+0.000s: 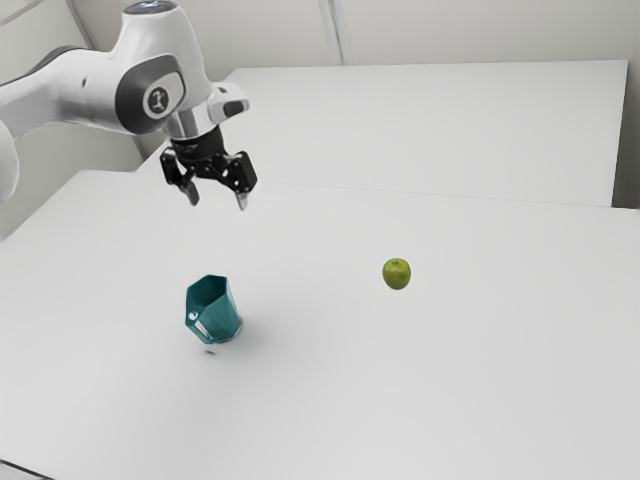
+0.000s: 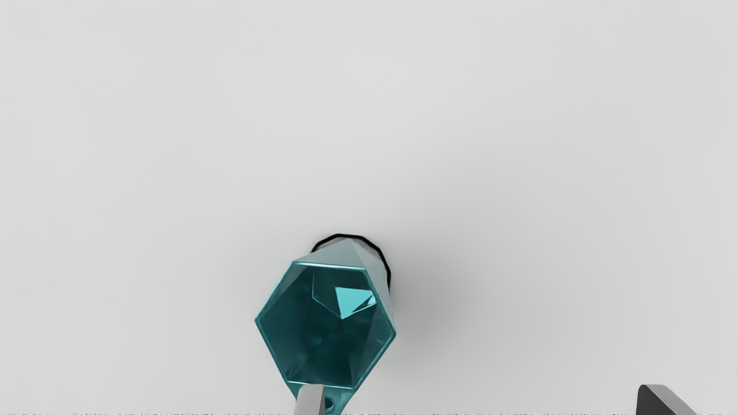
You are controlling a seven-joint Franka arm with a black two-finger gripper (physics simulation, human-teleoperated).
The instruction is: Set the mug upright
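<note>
Teal and faceted, the mug (image 1: 230, 318) lies tilted, its six-sided mouth showing, apart from the wide-spread claw (image 1: 218, 200).

Glossy teal hexagonal mug (image 2: 328, 351): handle (image 2: 345, 396) partly hidden behind one grey fingertip (image 2: 310, 400), cut by wrist view's edge. White, rounded arm (image 1: 85, 85) runs off exterior view's left.

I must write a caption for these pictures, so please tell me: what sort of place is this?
Probably a simulated robot test area: a white Franka arm reaches over a pale table with a six-sided teal mug and a green fruit, with plain walls behind.
</note>
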